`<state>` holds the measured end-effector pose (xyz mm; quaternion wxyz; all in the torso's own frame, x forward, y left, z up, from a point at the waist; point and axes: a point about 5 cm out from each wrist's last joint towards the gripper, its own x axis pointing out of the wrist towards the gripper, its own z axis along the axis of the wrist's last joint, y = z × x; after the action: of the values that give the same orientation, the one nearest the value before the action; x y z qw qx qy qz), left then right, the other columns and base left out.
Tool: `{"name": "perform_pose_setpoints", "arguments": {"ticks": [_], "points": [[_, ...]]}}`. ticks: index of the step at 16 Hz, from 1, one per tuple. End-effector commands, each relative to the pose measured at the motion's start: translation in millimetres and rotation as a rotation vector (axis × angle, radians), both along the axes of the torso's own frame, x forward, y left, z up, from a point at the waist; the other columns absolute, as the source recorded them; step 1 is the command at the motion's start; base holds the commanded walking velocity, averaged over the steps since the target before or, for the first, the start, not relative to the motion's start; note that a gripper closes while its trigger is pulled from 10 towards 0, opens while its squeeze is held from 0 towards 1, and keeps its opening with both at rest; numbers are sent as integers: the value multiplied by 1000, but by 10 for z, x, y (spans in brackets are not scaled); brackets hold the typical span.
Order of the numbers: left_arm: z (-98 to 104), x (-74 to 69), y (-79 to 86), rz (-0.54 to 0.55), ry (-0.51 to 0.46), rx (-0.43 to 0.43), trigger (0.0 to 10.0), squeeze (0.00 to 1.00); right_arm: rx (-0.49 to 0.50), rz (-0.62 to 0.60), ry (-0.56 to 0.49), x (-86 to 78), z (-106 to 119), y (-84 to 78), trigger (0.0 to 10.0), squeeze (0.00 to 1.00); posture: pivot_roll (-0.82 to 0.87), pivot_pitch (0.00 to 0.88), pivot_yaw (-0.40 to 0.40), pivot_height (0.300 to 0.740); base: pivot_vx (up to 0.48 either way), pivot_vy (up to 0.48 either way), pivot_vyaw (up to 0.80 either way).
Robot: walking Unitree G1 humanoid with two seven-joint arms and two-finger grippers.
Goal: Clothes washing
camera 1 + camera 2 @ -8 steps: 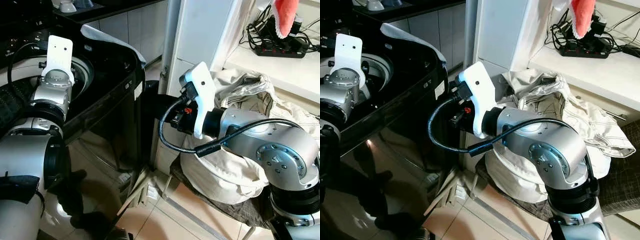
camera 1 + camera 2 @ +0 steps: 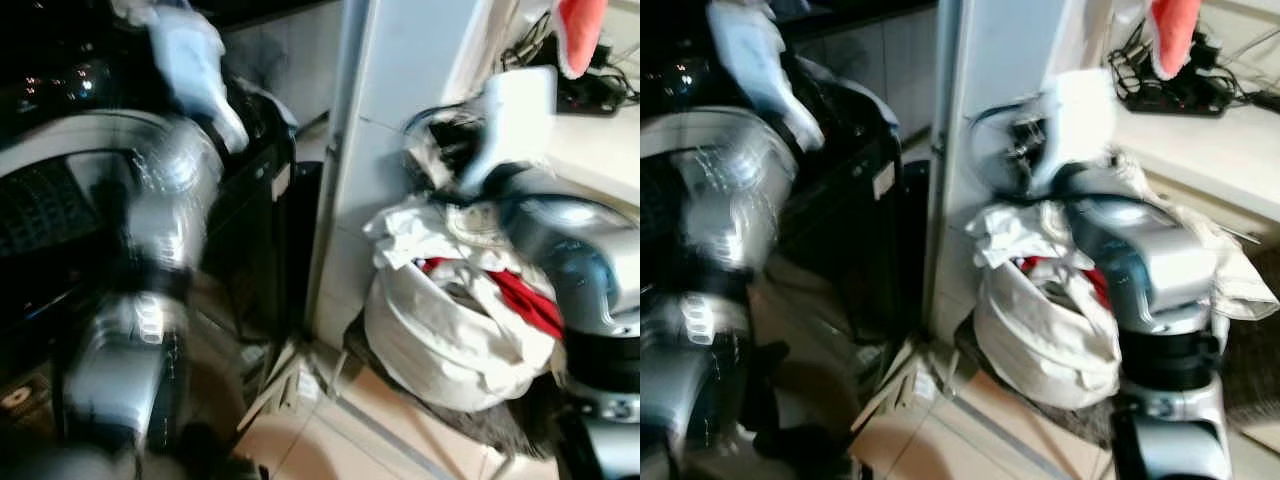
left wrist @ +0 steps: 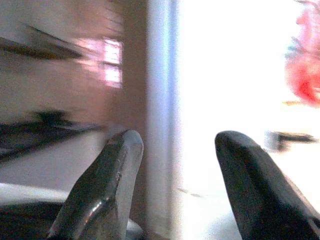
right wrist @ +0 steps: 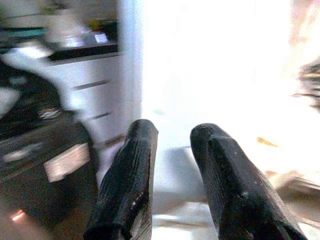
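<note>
Both jaws parted, empty: right gripper (image 4: pixel 172 175) should descend squarely onto laundry basket (image 2: pixel 440 350); left gripper (image 3: pixel 175 190) moving.

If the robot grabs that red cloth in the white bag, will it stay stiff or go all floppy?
Probably floppy: the red cloth lies crumpled among folds in the white laundry bag. It looks light. It may drag neighbouring clothes along, since they lie tangled together.

Washing machine (image 2: pixel 60 200) left, laundry bag (image 2: pixel 450 340) right, white cabinet (image 2: pixel 400 90) behind bag
</note>
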<state>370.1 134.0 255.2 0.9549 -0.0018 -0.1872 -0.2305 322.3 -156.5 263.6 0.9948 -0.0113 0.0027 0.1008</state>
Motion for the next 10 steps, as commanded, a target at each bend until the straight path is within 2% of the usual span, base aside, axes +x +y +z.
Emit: {"name": "perform_pose_setpoints", "arguments": {"ticks": [1,2,3,4,5,6,7,8,9,10], "points": [[123,-65,-119,-81,-40,4,10000,0,-5,-41,0,8,-23,-69,10000,0,-12,0,-42,740,0,0,0],[-146,-334,-363,-252,12,-31,10000,0,-16,-99,8,33,-77,-212,10000,0,-13,0,-51,740,0,0,0],[-260,-462,-457,-322,44,-46,10000,0,-22,-118,15,44,-112,-272,10000,0,-14,0,-53,740,0,0,0],[-444,-659,-583,-401,60,-16,10000,0,-64,-146,37,71,-188,-386,10000,0,-16,0,-55,740,0,0,0],[-621,-737,-610,-418,82,43,10000,0,-91,-163,76,104,-281,-494,10000,0,-21,0,-57,740,0,0,0],[-774,-771,-601,-423,110,94,10000,0,-70,-170,138,126,-392,-574,10000,690,-24,0,-57,740,0,0,0],[-876,-796,-593,-434,133,150,10000,0,-53,-176,178,142,-471,-621,10000,1000,-25,0,-56,740,0,0,0],[-1005,-838,-576,-444,167,234,10000,0,-77,-200,201,171,-548,-694,10000,1000,-25,0,-53,740,0,0,0],[-1104,-874,-551,-442,197,283,10000,0,-110,-221,203,203,-587,-761,10000,1000,-25,0,-52,740,0,0,0],[-1193,-888,-518,-426,224,303,10000,0,-102,-229,189,244,-586,-818,10000,1000,-25,0,-52,740,0,0,0]]}}
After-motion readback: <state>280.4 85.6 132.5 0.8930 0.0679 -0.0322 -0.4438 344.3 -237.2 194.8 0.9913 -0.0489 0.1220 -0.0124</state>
